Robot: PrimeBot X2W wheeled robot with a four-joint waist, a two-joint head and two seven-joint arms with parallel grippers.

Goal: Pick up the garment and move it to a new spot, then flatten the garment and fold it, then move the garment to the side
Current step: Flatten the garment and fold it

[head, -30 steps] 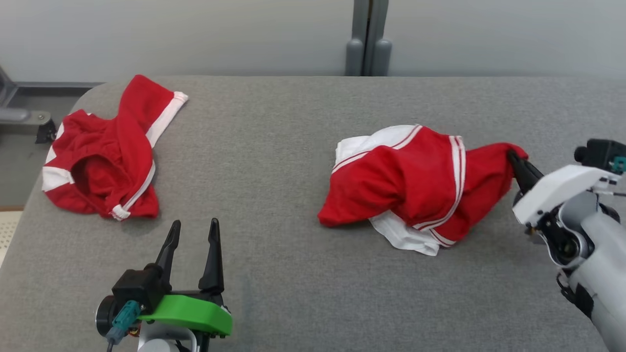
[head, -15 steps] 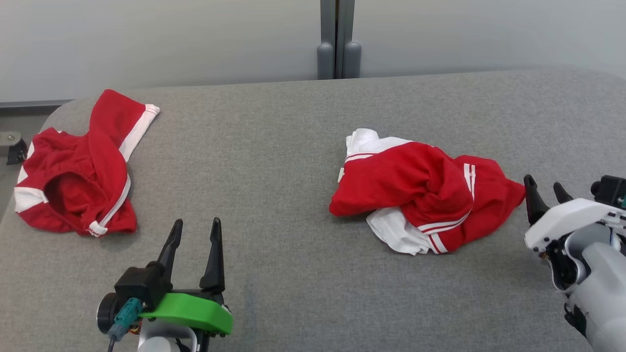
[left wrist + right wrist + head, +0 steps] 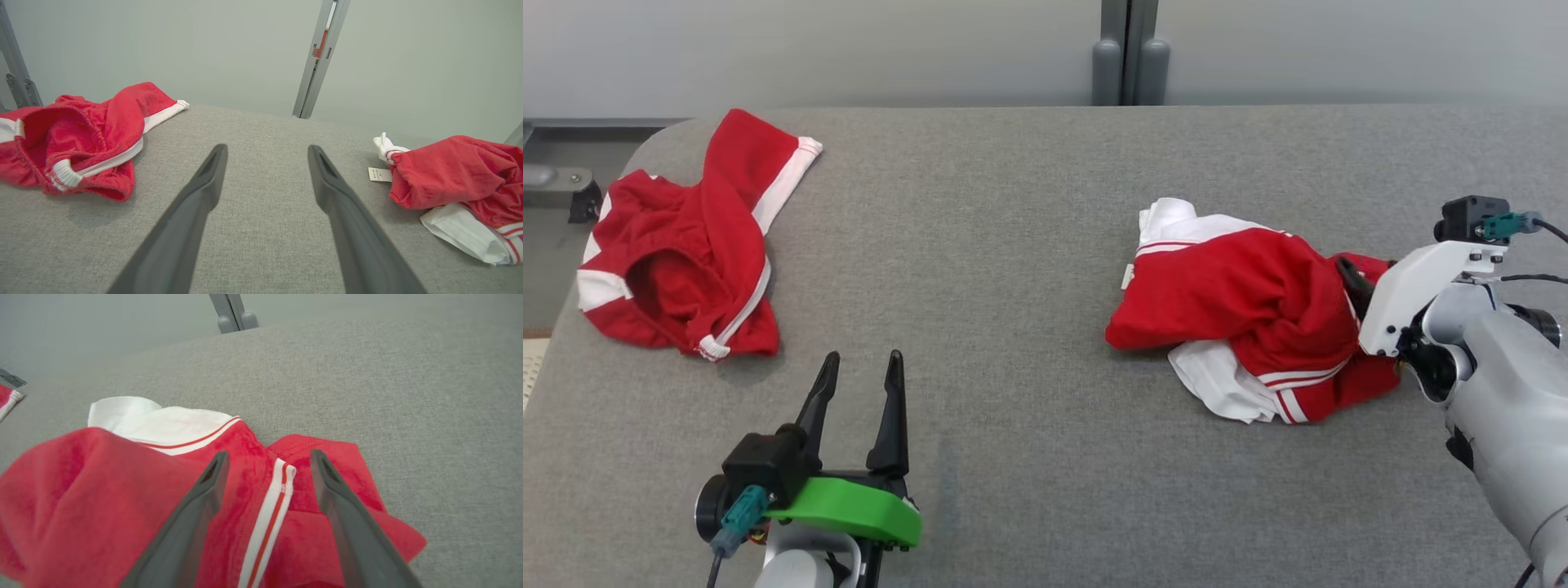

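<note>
The right gripper (image 3: 268,455), spread wide, sits over the right end of the red garment (image 3: 81,477).

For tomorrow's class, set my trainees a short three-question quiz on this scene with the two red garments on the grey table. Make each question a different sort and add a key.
1. True or false: the left gripper is shut on the red shorts.
2. What lies between the open fingers of the right gripper, on the red and white garment? A. a zip; B. a white stripe with a red line; C. a button.
3. How many garments lie on the grey table?

Key:
1. False: it is open, over bare table, apart from the shorts.
2. B.
3. Two.
</note>
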